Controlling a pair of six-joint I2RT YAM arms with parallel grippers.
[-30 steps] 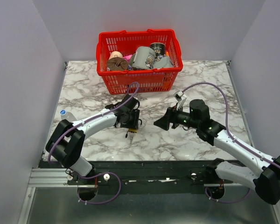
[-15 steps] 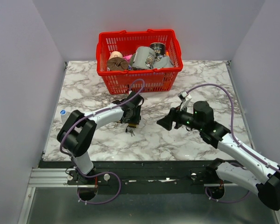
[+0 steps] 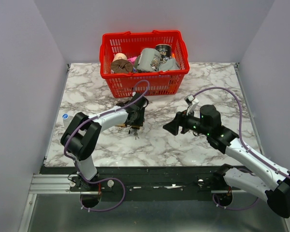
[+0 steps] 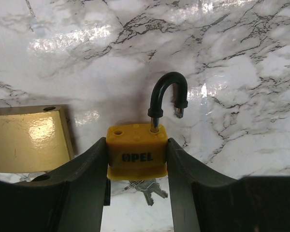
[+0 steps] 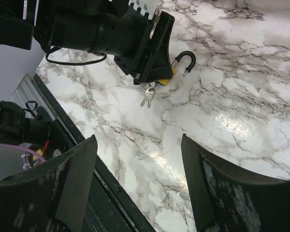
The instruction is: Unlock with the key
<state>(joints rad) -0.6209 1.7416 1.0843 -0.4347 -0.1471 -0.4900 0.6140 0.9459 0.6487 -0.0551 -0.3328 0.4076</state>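
Observation:
My left gripper is shut on the small yellow padlock body, one finger on each side. Its black shackle stands raised, and the free end is clear of the body. The key, small and grey, sticks out from the bottom end of the body between my fingers. It also shows in the right wrist view as the key, under the left gripper. My right gripper is open and holds nothing. In the top view the right gripper hovers a short way right of the padlock.
A larger brass padlock lies on the marble just left of the yellow one, close to my left finger. A red basket full of objects stands at the back middle. The table's front rail runs below the right gripper.
The left arm folded its elbow in and drew the padlock back toward the basket, beside the brass padlock. The right gripper shifted slightly right.

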